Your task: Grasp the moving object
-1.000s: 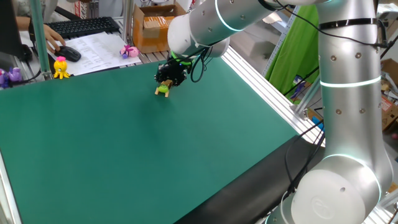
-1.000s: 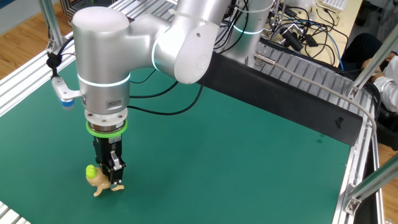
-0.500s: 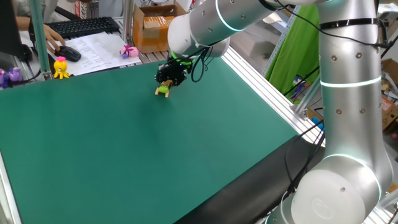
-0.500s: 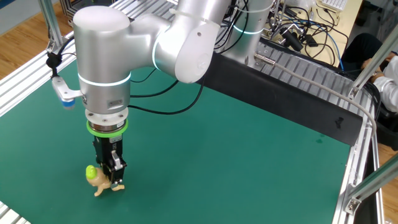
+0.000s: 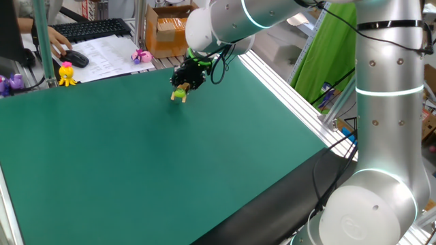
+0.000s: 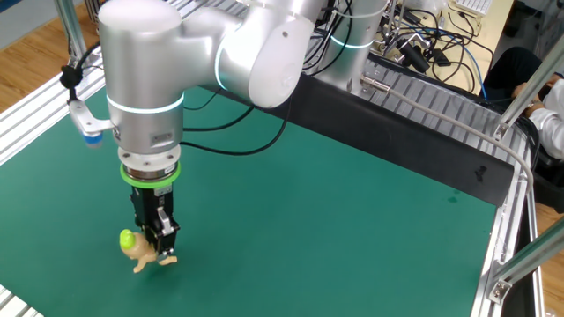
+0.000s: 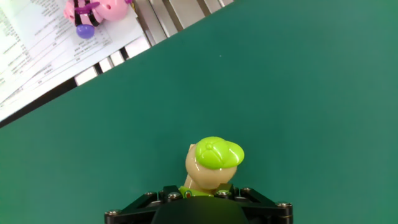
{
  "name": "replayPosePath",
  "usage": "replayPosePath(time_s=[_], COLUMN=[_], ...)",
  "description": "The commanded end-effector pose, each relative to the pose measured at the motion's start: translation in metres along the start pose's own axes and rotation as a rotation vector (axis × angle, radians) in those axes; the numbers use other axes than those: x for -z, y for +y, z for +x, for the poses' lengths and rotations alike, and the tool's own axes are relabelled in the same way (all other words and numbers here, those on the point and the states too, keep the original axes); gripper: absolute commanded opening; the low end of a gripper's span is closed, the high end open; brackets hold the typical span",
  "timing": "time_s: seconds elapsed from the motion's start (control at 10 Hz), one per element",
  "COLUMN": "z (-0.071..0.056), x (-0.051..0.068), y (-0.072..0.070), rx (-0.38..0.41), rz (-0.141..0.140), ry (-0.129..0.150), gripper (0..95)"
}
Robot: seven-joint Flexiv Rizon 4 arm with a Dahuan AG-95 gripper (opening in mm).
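Observation:
The moving object [image 5: 179, 94] is a tiny figure with a tan head, a lime-green cap and a yellow-green body. My gripper [image 5: 184, 86] is shut on its body at the far side of the green mat [image 5: 170, 163]. In the other fixed view the figure [image 6: 137, 249] hangs at the fingertips of the gripper [image 6: 159, 250], just above the mat. In the hand view its head and cap [image 7: 212, 163] stick out in front of the gripper [image 7: 205, 190]. The black jaws close on the body from both sides.
A pink-and-purple toy [image 5: 141, 56] lies on papers beyond the mat's far edge; it also shows in the hand view [image 7: 93, 9]. A yellow octopus toy [image 5: 67, 73] and a purple toy [image 5: 10, 83] stand at the far left. A cardboard box [image 5: 167, 27], keyboard [image 5: 88, 29] and aluminium rails border the mat.
The arm has risen slightly, and the figure has gone up with it in the shut gripper, a little off the mat.

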State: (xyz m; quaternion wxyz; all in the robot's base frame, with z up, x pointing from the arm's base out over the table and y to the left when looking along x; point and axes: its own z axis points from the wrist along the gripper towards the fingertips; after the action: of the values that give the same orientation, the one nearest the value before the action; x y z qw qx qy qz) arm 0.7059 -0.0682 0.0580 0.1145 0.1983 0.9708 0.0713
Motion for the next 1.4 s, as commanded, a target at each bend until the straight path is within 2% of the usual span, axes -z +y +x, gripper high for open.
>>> replayPosePath(time_s=[0.1,0.2,0.5,0.7,1.0,1.4], z=[0.002,0.005,0.012,0.015,0.016,0.022], x=[0.02,0.028,0.032,0.037,0.038,0.04], y=[0.001,0.001,0.0,-0.001,-0.001,-0.002], rx=[0.033,0.041,0.045,0.044,0.042,0.058], rz=[0.007,0.002,0.007,0.007,0.004,0.004], ry=[0.065,0.113,0.122,0.111,0.087,0.084], gripper=[19.0,19.0,19.0,19.0,19.0,19.0])
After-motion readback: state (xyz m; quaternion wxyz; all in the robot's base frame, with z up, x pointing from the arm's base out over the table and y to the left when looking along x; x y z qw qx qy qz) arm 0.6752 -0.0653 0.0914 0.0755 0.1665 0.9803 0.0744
